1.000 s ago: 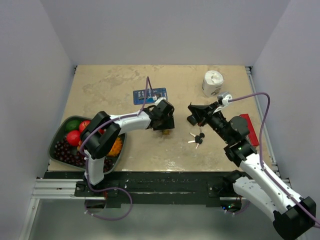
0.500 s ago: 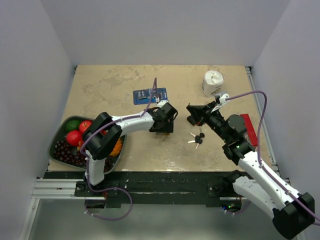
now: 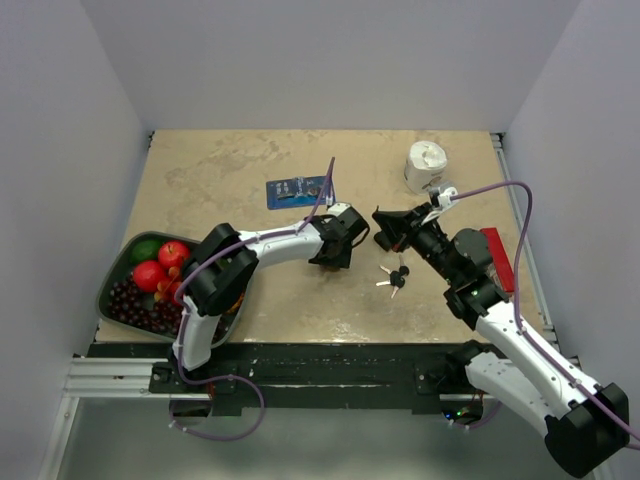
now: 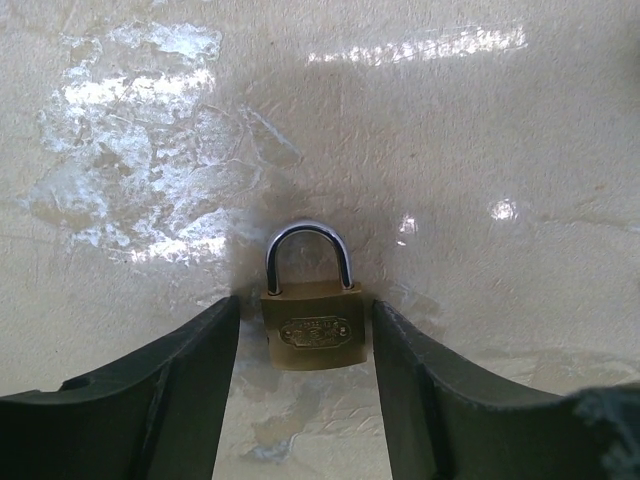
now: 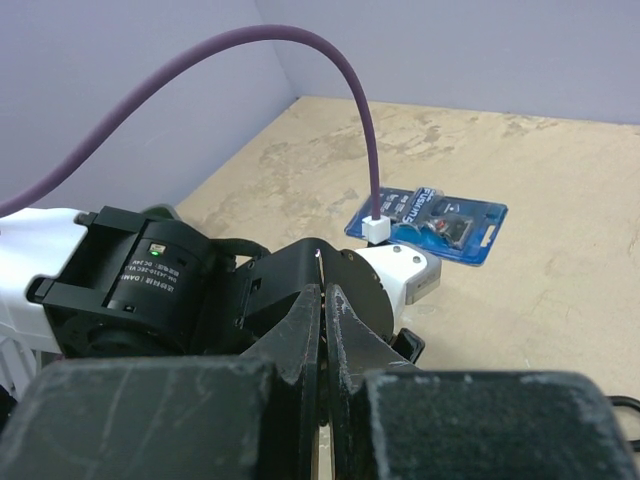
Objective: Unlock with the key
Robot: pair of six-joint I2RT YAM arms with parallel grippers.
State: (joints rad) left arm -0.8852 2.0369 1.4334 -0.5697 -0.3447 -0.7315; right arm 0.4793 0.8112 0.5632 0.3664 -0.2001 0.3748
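A beige, stone-patterned table [image 3: 220,170] is enclosed on three sides by plain pale walls [image 3: 320,60] of a lavender-grey tint. Its near edge is bordered by a black rail [image 3: 330,362], with an aluminium frame [image 3: 100,378] below. Bright glare [image 4: 130,70] is reflected off the glossy tabletop.

Small brass padlock [image 4: 311,335] lying flat on the tan table [image 3: 220,170], silver loop shut. Blue packet [image 3: 299,190] farther back. White paper roll [image 3: 425,165] standing near the back right corner. Flat red thing [image 3: 499,258] by the right edge. Dark tray [image 3: 105,290] at the left, with red apples [image 3: 175,252], a green fruit [image 3: 146,249] and dark grapes [image 3: 130,303] inside.
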